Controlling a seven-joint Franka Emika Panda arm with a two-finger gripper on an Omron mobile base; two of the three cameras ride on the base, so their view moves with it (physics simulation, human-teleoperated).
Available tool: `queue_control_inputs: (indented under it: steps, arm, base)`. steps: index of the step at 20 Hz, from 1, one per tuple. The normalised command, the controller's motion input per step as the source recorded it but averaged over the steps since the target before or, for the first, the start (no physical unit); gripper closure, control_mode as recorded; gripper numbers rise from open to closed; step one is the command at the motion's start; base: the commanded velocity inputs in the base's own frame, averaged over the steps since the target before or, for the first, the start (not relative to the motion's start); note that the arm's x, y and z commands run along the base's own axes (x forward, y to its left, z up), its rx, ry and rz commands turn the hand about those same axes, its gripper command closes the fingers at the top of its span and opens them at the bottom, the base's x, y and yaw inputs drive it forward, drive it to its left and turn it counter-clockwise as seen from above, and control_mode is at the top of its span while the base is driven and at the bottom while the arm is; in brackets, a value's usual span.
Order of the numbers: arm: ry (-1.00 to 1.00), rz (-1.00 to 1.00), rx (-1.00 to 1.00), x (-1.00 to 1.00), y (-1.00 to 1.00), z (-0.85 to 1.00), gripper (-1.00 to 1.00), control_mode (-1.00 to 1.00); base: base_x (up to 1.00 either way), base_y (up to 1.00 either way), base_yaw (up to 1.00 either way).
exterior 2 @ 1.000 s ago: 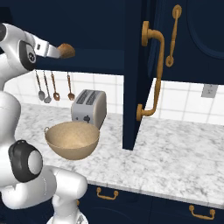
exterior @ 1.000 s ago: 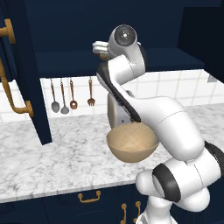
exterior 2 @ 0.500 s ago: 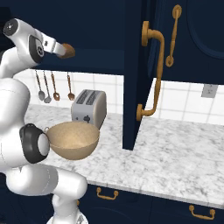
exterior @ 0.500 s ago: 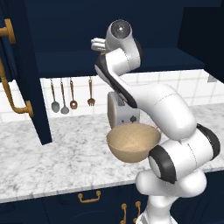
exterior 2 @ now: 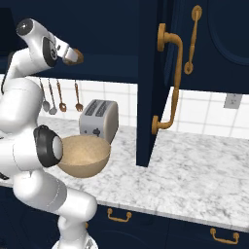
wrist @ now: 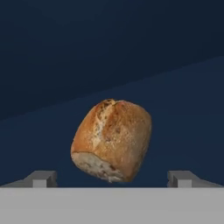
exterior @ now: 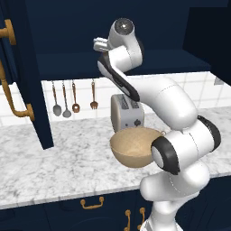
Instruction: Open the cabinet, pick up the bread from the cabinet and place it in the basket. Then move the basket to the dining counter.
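Hand view: the bread (wrist: pixel 112 139), a golden-brown crusty roll with a pale underside, sits on the dark navy cabinet shelf (wrist: pixel 183 109), straight ahead of the gripper (wrist: pixel 112 178) and centred between its two grey fingertips (wrist: pixel 43 178).
Gripper state: the jaws stand wide apart, one tip to each side of the roll, neither touching it; nothing is held.
Right base view: the gripper (exterior 2: pixel 73 56) is raised at shelf height inside the open cabinet (exterior 2: pixel 194 58), and the brown roll (exterior 2: pixel 76 58) shows just at its tip.
Left base view: the arm bends up from the lower right, and its hand (exterior: pixel 101 44) points into the dark cabinet opening above the counter.
Cabinet: dark navy, its door (exterior 2: pixel 153 82) swung open, with long brass handles (exterior 2: pixel 170 82) on the doors.
Basket: the tan woven bowl-shaped basket (exterior: pixel 133 146) rests on the marble counter (exterior: pixel 58 158), below the raised hand and just in front of the toaster (exterior: pixel 126 110).
Basket contents: the inside seen from the right base view (exterior 2: pixel 83 154) looks bare.
Wall: spoons and a fork (exterior: pixel 74 97) hang on the white tiles under the cabinet, left of the toaster.
Below the counter: navy drawers with short brass pulls (exterior 2: pixel 119 215).
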Motion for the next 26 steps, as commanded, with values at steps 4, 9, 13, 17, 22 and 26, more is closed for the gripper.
queue_control_inputs:
  steps: [4,9,13,17,22,26]
  arm:
    - [0.00,0.04,0.04,0.48,0.17,-0.05,-1.00,-1.00]
    - [0.01,0.01,0.00,0.36,0.08,-0.11,-1.00,-1.00]
    - [0.08,0.00,0.00,0.27,0.00,-0.24,-1.00,-1.00]
    - [0.13,0.00,0.00,0.24,0.00,-0.48,-1.00,-1.00]
    - [0.04,0.00,0.00,0.33,0.00,-0.44,-1.00,-1.00]
    - [-0.04,0.00,0.00,0.48,-0.02,-0.07,1.00,-1.00]
  base:
    - [0.00,0.00,0.00]
    - [0.00,0.00,0.00]
    - [0.00,0.00,0.00]
    - [0.00,0.00,0.00]
    - [0.00,0.00,0.00]
    - [0.00,0.00,0.00]
